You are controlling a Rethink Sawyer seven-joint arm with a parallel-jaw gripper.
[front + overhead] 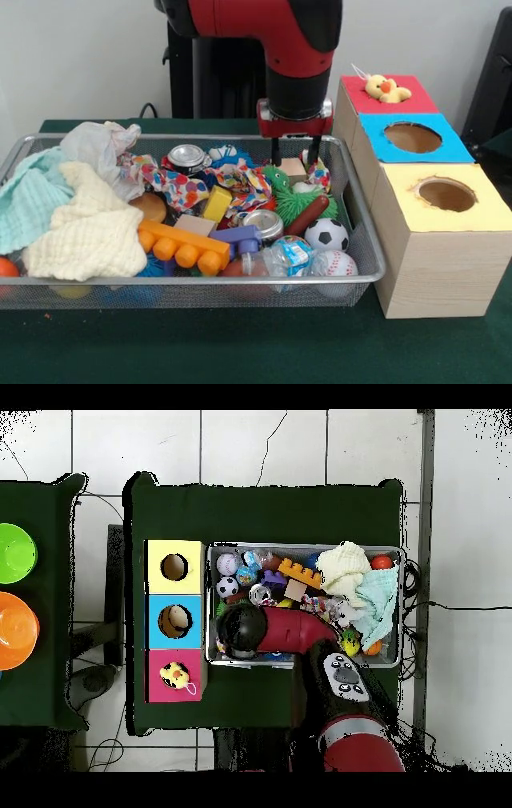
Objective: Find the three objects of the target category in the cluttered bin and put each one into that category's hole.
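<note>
Over the wire-mesh bin (364, 240), slim black fingers (294, 152) parted and empty, fluffy yellow duckling (386, 88) on red hole.

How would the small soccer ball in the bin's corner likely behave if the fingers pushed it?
The soccer ball is round, so it would probably roll. The baseball and the bin wall beside it should stop it quickly. It looks small, likely light.

Holed boxes: three – red (390, 94), blue (412, 138), yellow (446, 194)
Toy balls: several (including soccer ball (326, 234), baseball (337, 263))
Ducklings: one (385, 87)
Metal cans: two (186, 157) (262, 223)
Bins: one (364, 240)
</note>
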